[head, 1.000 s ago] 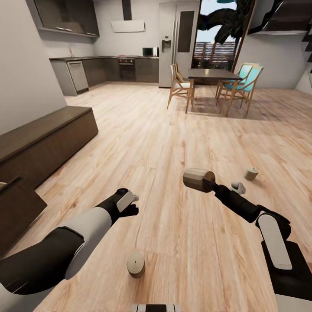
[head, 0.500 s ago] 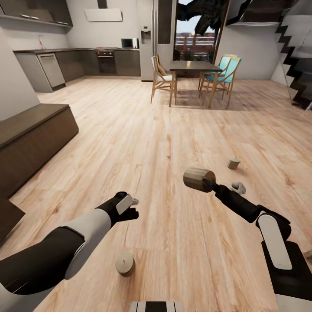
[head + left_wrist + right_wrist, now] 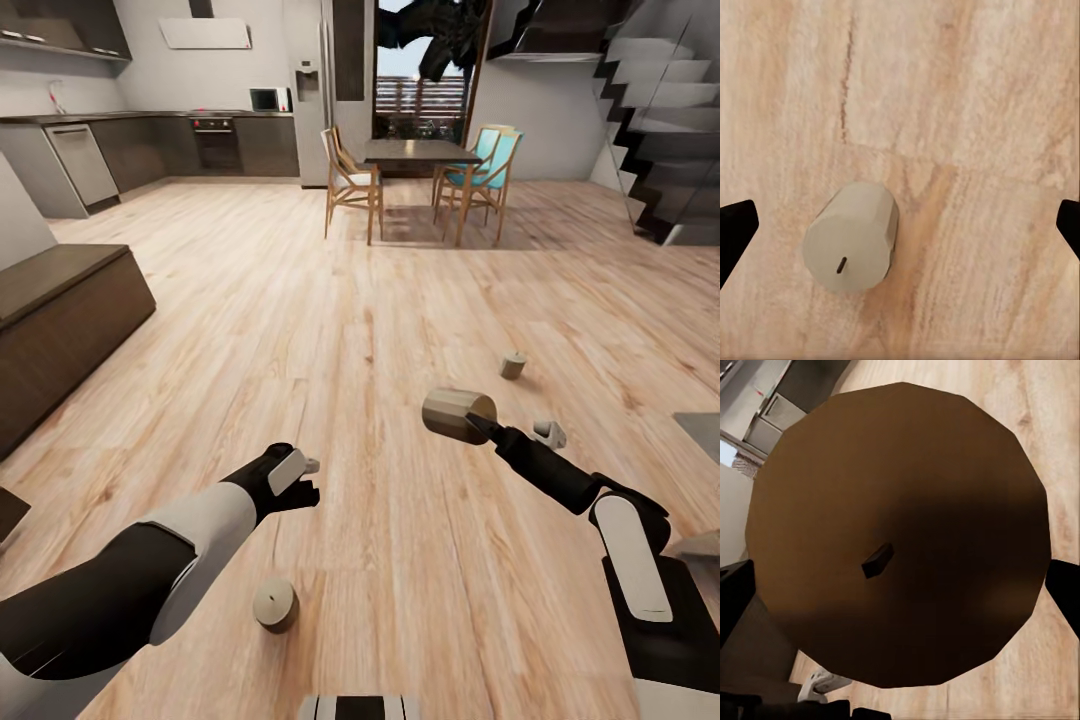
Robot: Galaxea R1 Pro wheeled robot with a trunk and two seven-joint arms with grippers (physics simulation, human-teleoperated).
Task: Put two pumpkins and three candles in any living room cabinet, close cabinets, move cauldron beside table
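Carrying one candle [image 3: 457, 414] in the right gripper [image 3: 484, 424], with two more waiting on the wooden floor [image 3: 400, 560].

Clamping the stubby cylinder by its sides, wick end facing the wrist camera; looking light, rigid and smooth, so probably prone to rolling or slipping unless pinched square across the round wall. Hovering the left gripper [image 3: 900, 225], fingers spread and empty, over an upright second candle [image 3: 852, 238] just ahead of the base. Leaving a third candle [image 3: 513, 365] standing farther off, with the cabinet [image 3: 60, 330] lying away at the left.

near candle [image 3: 274, 604] on floor [image 3: 400, 320] below left arm | far candle [image 3: 513, 365] ahead right | cabinet [image 3: 60, 320] left
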